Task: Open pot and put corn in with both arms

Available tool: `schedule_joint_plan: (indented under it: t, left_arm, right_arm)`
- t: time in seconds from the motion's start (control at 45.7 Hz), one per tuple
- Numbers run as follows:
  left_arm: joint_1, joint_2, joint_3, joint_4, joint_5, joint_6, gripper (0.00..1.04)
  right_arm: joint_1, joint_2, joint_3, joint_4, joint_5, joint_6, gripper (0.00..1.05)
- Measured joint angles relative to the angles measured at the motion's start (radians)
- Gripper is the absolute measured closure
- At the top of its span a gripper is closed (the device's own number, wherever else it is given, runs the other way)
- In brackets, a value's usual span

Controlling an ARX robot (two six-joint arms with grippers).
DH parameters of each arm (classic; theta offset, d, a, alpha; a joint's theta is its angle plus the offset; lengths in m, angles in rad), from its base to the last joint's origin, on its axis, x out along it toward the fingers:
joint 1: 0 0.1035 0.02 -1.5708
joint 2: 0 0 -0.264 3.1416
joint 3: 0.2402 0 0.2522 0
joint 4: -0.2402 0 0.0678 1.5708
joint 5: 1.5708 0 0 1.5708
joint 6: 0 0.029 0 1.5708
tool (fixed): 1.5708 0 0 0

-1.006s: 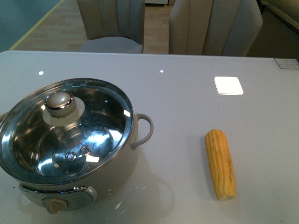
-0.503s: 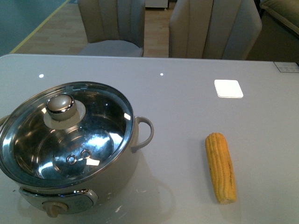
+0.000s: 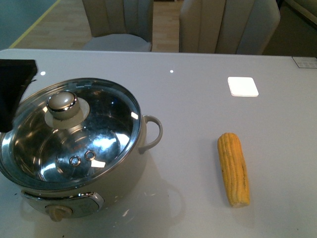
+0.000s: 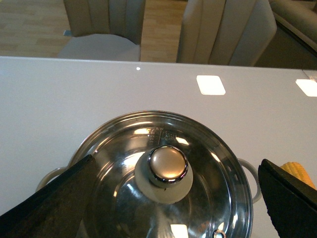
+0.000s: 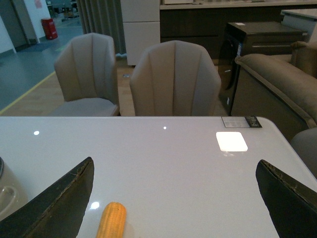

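The left gripper, jaws spread wide, has just come into the front view above the pot's still-closed lid, still on its way to the knob for the lift, while the corn lies untouched on the table, well right of the pot.
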Motion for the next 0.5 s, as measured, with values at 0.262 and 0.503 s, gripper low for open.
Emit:
schedule_joint_plan:
  t: [0.262, 0.503]
  left_arm:
    - [-0.051, 0.39, 0.107, 0.237, -0.051, 0.04, 0.07]
    - [-0.07, 0.599, 0.205, 0.308, -0.084, 0.039, 0.07]
  right_arm:
    - [0.0, 0.0, 0.0, 0.0, 0.0, 0.0, 0.09]
    - [0.0, 0.0, 0.0, 0.0, 0.0, 0.0, 0.09]
